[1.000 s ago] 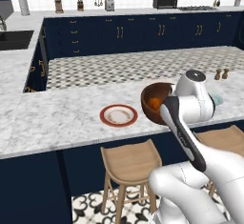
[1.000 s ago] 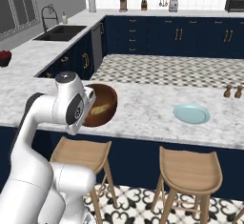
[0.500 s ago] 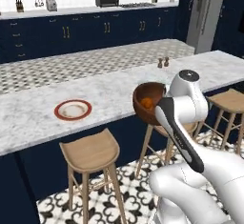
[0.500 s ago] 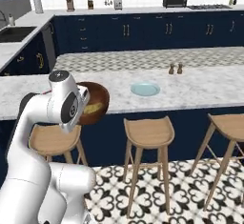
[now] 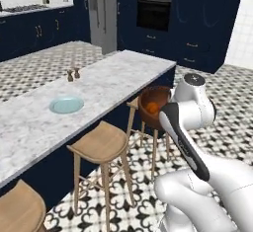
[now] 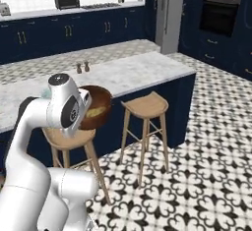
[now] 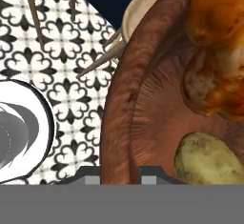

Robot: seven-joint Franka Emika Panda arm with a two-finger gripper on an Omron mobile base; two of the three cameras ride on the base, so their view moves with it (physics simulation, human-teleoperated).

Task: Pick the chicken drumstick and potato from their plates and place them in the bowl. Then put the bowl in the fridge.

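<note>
My gripper point(image 7: 119, 176) is shut on the rim of the dark reddish-brown bowl point(image 7: 125, 94), holding it off the counter in front of the arm. Inside the bowl lie the orange-brown chicken drumstick point(image 7: 214, 37) and the yellowish potato point(image 7: 209, 161). From the left base view the bowl point(image 5: 147, 121) hangs beside the island's end with the drumstick point(image 5: 152, 107) showing in it. In the right base view the bowl point(image 6: 93, 89) is at the hand, the potato point(image 6: 98, 112) inside. A pale blue plate point(image 5: 66, 104) lies bare on the counter. The grey fridge point(image 5: 104, 14) point(image 6: 167, 14) stands at the back, shut.
The marble island counter point(image 5: 113, 78) runs to my left, with wooden stools point(image 5: 101, 144) point(image 6: 146, 106) along its near side. Two small shakers point(image 5: 73, 74) stand on it. A wall oven point(image 5: 154, 11) sits right of the fridge. Patterned floor lies open ahead.
The whole picture has swung: the base has turned and driven along the island toward the fridge side. The bowl has stayed in my shut gripper with both foods inside.
</note>
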